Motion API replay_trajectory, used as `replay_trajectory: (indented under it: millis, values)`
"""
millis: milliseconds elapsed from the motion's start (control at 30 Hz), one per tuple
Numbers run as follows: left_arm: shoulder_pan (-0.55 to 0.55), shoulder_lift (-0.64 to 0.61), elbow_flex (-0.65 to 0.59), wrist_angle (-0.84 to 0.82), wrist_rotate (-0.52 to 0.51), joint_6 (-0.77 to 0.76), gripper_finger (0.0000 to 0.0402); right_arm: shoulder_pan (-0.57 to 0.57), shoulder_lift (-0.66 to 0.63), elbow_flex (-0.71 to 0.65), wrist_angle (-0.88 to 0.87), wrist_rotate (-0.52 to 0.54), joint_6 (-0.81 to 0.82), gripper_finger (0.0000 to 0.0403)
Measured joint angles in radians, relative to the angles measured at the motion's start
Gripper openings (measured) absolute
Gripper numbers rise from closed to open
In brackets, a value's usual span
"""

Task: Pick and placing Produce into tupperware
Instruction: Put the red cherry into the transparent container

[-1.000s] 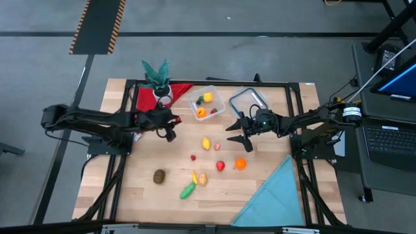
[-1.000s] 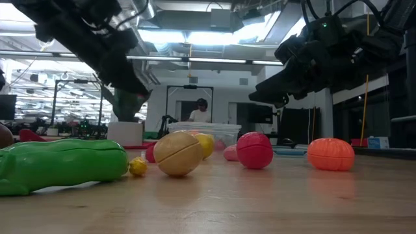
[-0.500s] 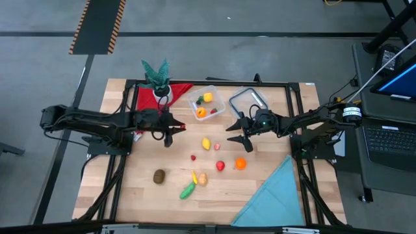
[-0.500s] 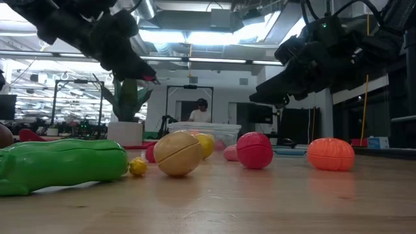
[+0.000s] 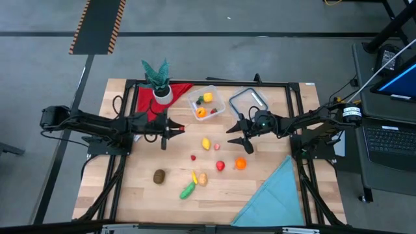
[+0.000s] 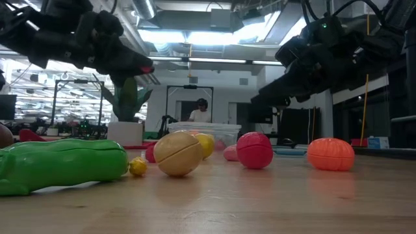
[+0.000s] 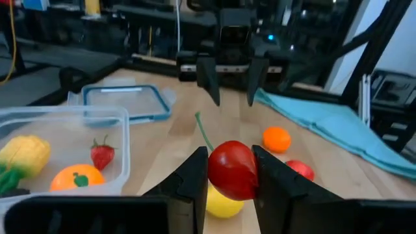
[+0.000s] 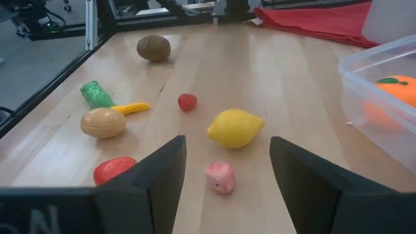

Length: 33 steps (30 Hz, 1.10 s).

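Holding a small round red toy fruit (image 7: 232, 170) between its two dark fingers, the left gripper (image 5: 170, 129) hangs above the wooden table (image 5: 136, 188), a little to the left of the small clear square plastic container (image 5: 207, 104). The jaws are clenched on this fruit. Inside the container lie a yellow pineapple, an orange toy fruit (image 7: 77, 178) and a small strawberry (image 7: 102, 156). The flat clear lid with the blue rim (image 5: 248, 99) lies just beside it. The right gripper (image 5: 238, 134) waits over the table near the lid with its jaws released and nothing between them. On the table, near it, are a yellow lemon (image 8: 235, 127), a pink piece (image 8: 220, 177), a small red berry (image 8: 187, 101), a beige potato (image 8: 103, 121), a green vegetable (image 8: 95, 94) and a brown kiwi (image 8: 153, 47).
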Motion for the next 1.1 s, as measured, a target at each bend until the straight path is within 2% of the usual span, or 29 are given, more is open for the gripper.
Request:
replay_trajectory:
  millis: [433, 733, 933, 1100]
  values:
    - [-0.001, 0.0, -0.021, 0.037, 0.014, 0.0, 0.0085, 0.0, 0.0, 0.0, 0.025, 0.0, -0.001, 0.0225]
    - [-0.001, 0.0, -0.021, 0.038, -0.041, -0.025, 0.0083, 0.0, 0.0, 0.0, 0.024, 0.0, -0.001, 0.0225]
    - [-0.001, 0.005, -0.021, 0.042, -0.122, -0.043, 0.0084, 0.0, 0.0, 0.0, 0.024, 0.065, -0.001, 0.0225]
    - [-0.001, 0.058, -0.021, 0.081, -0.217, -0.049, 0.0083, 0.0, 0.0, 0.0, 0.028, 0.087, -0.002, 0.0225]
